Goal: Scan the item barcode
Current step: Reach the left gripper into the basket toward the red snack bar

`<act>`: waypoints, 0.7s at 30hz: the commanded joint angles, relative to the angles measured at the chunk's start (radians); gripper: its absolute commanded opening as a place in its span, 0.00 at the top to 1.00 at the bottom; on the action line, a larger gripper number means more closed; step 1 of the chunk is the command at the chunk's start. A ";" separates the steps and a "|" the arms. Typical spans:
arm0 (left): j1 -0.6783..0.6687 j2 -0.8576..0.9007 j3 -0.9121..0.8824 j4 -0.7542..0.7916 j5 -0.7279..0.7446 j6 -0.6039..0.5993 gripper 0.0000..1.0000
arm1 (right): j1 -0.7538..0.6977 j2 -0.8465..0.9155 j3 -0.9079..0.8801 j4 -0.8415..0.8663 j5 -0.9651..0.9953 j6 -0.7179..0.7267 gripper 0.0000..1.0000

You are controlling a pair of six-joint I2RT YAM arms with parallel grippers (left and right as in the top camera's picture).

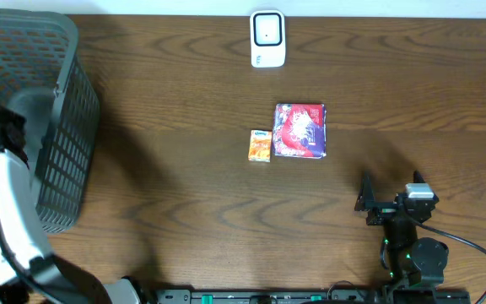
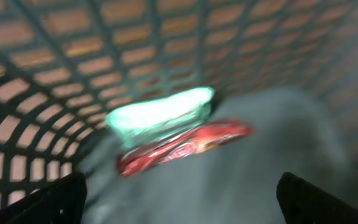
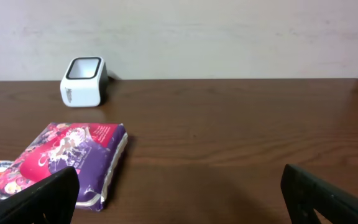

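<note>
- Far on the left I see the grey basket (image 1: pixel 53 101). My left arm reaches down into it.
- The left wrist view is blurry. My left pincer (image 2: pixel 180 183) is spread wide, with one dark finger (image 2: pixel 42 199) in each bottom corner. Nothing is between them.
- A green and white packet (image 2: pixel 160 115) lies on the basket floor, ahead of that pincer. A red packet (image 2: pixel 185 146) lies just under it, touching it. Neither one touches the fingers.
- Near the middle of the brown table (image 1: pixel 184 194) lies a small orange packet (image 1: pixel 260 145), flat on the wood.
- Just beside it, on its right, lies a red and purple pack (image 1: pixel 299 130), also flat. I cannot see a barcode on it.
- Behind these two, at the far edge of the table, stands the white scanner (image 1: pixel 267 38). It is well apart from them.
- On the right is my right pincer (image 1: pixel 391 190). It is spread wide and holds nothing.
- In the right wrist view the red and purple pack lies ahead of this pincer and off to the left, near the left finger (image 3: pixel 42 199). It is not between the fingers. The orange packet peeks in at the left edge.
</note>
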 commanded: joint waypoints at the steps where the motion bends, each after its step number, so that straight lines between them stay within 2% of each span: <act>1: 0.032 0.066 0.004 -0.040 -0.086 0.006 0.02 | -0.005 -0.004 -0.002 -0.004 -0.002 0.007 0.01; 5: 0.056 0.132 0.004 -0.050 -0.085 0.006 0.00 | -0.005 -0.004 -0.002 -0.004 -0.002 0.007 0.01; 6: 0.060 0.142 0.004 -0.053 -0.084 0.006 0.14 | -0.005 -0.004 -0.002 -0.004 -0.002 0.007 0.01; 7: 0.062 0.153 0.004 -0.053 -0.075 0.006 0.20 | -0.005 -0.004 -0.002 -0.004 -0.002 0.007 0.01; 9: 0.069 0.171 0.004 -0.046 -0.026 0.022 0.21 | -0.005 -0.004 -0.002 -0.004 -0.002 0.007 0.01; 13: 0.076 0.212 0.004 0.018 0.147 0.209 0.20 | -0.005 -0.004 -0.002 -0.004 -0.002 0.007 0.01; 16: 0.078 0.246 0.004 0.042 0.157 0.294 0.19 | -0.005 -0.004 -0.002 -0.004 -0.002 0.007 0.01; 21: 0.100 0.283 0.004 0.089 0.151 0.329 0.19 | -0.005 -0.004 -0.002 -0.004 -0.002 0.007 0.01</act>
